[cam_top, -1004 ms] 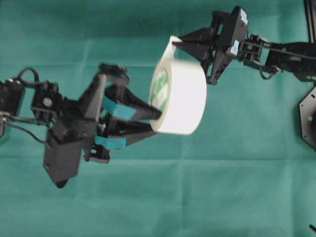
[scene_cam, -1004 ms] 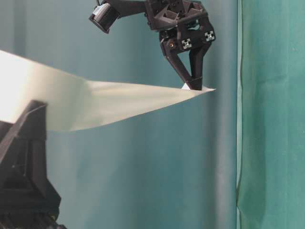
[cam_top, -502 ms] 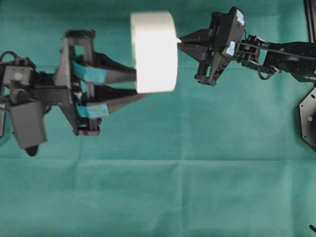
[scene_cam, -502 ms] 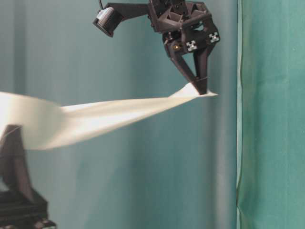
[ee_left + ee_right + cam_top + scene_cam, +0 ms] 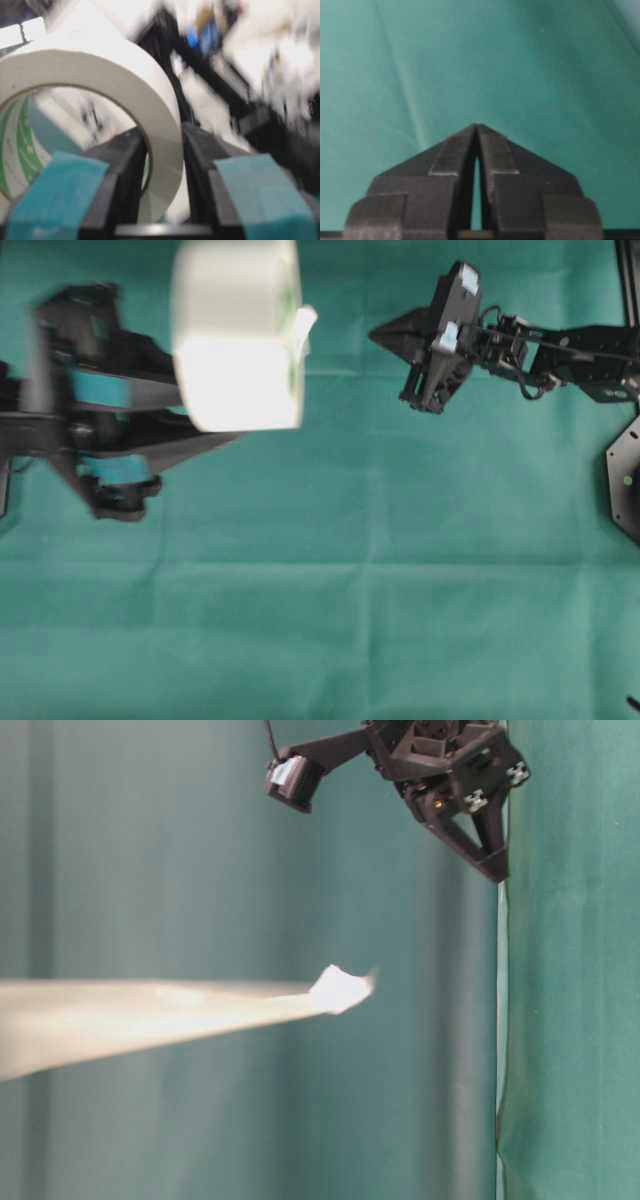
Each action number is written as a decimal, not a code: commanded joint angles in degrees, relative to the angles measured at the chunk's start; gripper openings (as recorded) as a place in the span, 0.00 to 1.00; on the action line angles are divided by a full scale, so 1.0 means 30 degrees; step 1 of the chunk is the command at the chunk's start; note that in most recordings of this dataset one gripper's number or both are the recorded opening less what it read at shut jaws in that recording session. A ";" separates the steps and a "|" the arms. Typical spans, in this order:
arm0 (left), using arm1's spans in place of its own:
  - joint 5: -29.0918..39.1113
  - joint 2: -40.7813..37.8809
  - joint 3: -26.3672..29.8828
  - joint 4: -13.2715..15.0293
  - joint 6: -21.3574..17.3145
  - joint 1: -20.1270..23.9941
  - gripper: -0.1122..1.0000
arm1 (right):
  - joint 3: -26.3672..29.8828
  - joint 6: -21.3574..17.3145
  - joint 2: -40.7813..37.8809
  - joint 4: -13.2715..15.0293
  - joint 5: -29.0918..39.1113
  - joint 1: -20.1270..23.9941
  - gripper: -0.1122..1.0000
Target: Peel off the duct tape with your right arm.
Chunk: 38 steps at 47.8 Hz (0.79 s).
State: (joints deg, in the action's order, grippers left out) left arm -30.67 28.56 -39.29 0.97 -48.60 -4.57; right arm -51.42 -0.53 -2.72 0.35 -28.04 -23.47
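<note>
The tab has slipped free: the black tapered right gripper (image 5: 378,335) is pinching nothing, at three o'clock from the wide white duct tape roll (image 5: 238,335), which the teal-padded left gripper (image 5: 165,150) is clamping

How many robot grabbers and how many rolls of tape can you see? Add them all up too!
Black robot grippers: 2, the left gripper with teal pads and the plain black right gripper
Wide white rolls of duct tape: 1
Total: 3

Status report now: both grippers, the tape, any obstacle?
Right gripper shut, empty. Left gripper clamps duct tape wall. Tab loose, apart from right. Nothing between them.
</note>
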 commanded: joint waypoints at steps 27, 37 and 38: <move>-0.0322 -0.0059 0.0381 0.0059 0.0088 0.0029 0.28 | -0.0879 -0.0029 0.2842 0.0322 0.0264 0.1201 0.02; -0.0322 -0.0059 0.0176 0.0059 0.0088 0.0029 0.28 | -0.1494 -0.0029 0.4219 0.0410 0.0264 0.1816 0.02; -0.0322 -0.0059 0.0176 0.0059 0.0059 0.0029 0.28 | -0.1582 -0.0029 0.4424 0.0410 0.0264 0.1904 0.02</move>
State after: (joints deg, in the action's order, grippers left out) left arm -30.85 27.86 -39.46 1.23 -48.25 -4.48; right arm -55.90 -0.70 7.82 1.41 -27.07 -18.54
